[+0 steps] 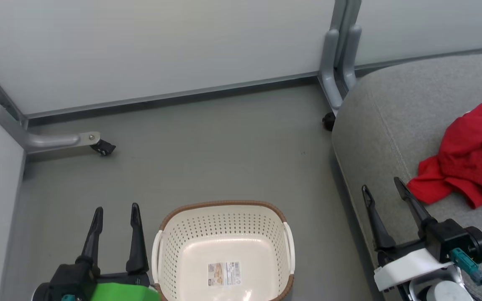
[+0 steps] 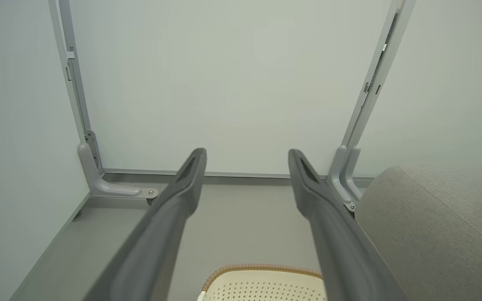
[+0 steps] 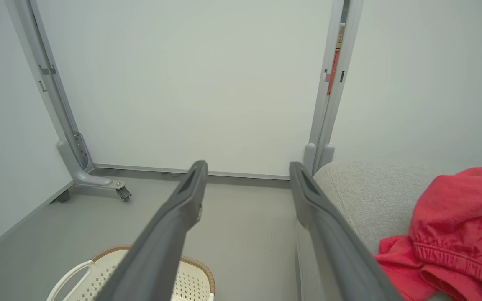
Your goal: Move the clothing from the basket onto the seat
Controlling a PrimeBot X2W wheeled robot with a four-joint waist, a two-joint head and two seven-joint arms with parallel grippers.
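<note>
left gripper and right gripper sit nearest us at the bottom of the head view, both with jaws spread apart and nothing between them; the wrist views show the same clear gap. left one hangs over the floor just beside the basket, right one over the front edge of the seat, near the clothing but not touching it. clothing is a crumpled red heap lying on the seat, well apart from the basket, running off the right side of the head view; we cannot tell if it is one garment or two bunched together. basket stands upright on the floor between the grippers, and we see only a label on its bottom; its near end is cut off by the frame. step: we judge the transfer done or at its very end, cloth let go, both arms free. next move: we'd say no more picking is called for unless something hides in the cropped end of the basket, so a look down into it, then draw the right gripper back without snagging the cloth on the jaw tips.
</note>
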